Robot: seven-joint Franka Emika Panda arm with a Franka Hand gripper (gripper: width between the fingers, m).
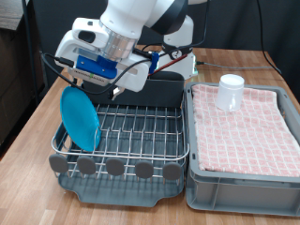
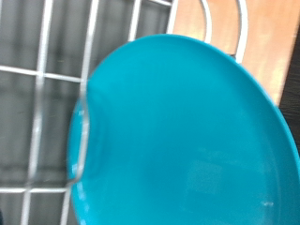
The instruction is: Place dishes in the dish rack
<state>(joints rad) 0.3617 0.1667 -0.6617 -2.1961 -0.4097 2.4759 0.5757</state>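
In the exterior view the light-blue plate (image 1: 80,119) stands on edge at the left end of the dish rack (image 1: 141,131), tilted a little, its lower rim down among the silver wires. The rack sits on a grey plastic tray (image 1: 122,186) on the wooden desk (image 1: 37,117). A row of round grey discs (image 1: 114,167) runs along the rack's near edge, and a tall dark-grey caddy (image 1: 167,90) stands at its far side.

The gripper (image 1: 94,82) hangs just above the plate's upper rim, at the end of the white arm (image 1: 141,19). Whether it touches the plate there is unclear, but the jaws stand wide open.

The wrist view is almost filled by the plate (image 2: 183,136), blurred and very close, with the rack's wires (image 2: 42,94) crossing over the grey tray beside it and a strip of wooden desk beyond.

To the exterior view's right, touching the rack's tray, sits a grey crate (image 1: 239,183) lined with pink checked cloth (image 1: 244,127). The small white cup (image 1: 231,92) stands on that cloth near the crate's far edge, well apart from the gripper.
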